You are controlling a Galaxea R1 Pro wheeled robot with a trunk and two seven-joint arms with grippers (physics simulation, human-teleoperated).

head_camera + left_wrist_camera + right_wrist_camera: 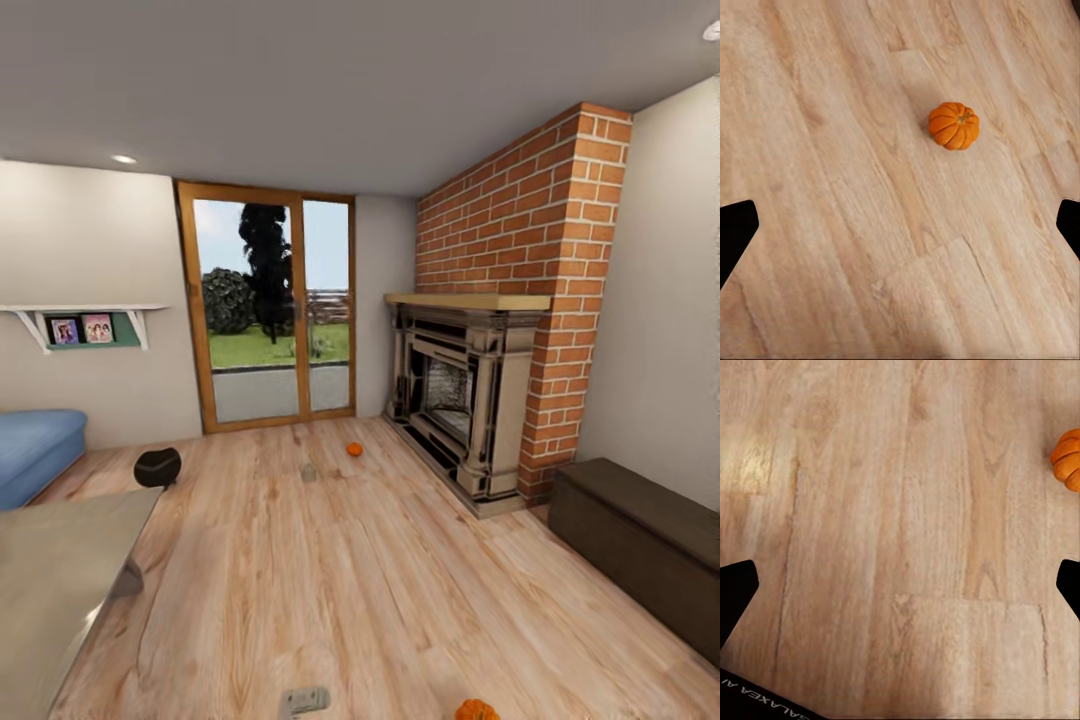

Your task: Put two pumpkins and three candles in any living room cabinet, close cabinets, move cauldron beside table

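Observation:
One orange pumpkin [354, 449] lies on the wood floor in front of the fireplace. A second pumpkin [477, 710] sits at the head view's bottom edge, with a grey candle [305, 700] lying on its side to its left. Another small grey candle [308, 470] stands mid-floor. The black cauldron [157, 467] rests on the floor beyond the glossy grey table [60, 570]. At the right wall is the dark-brown cabinet [640, 540], with no drawer pulled out. My left gripper [900, 229] hangs open above the floor near a pumpkin [954, 126]. My right gripper [900, 589] is open too, with a pumpkin [1067, 459] at the frame edge.
An ornate fireplace [460, 400] in a red-brick chimney stands at the right. A glass sliding door [272, 315] fills the far wall. The blue sofa [35, 450] sits at the left behind the table. A wide stretch of plank floor runs between table and cabinet.

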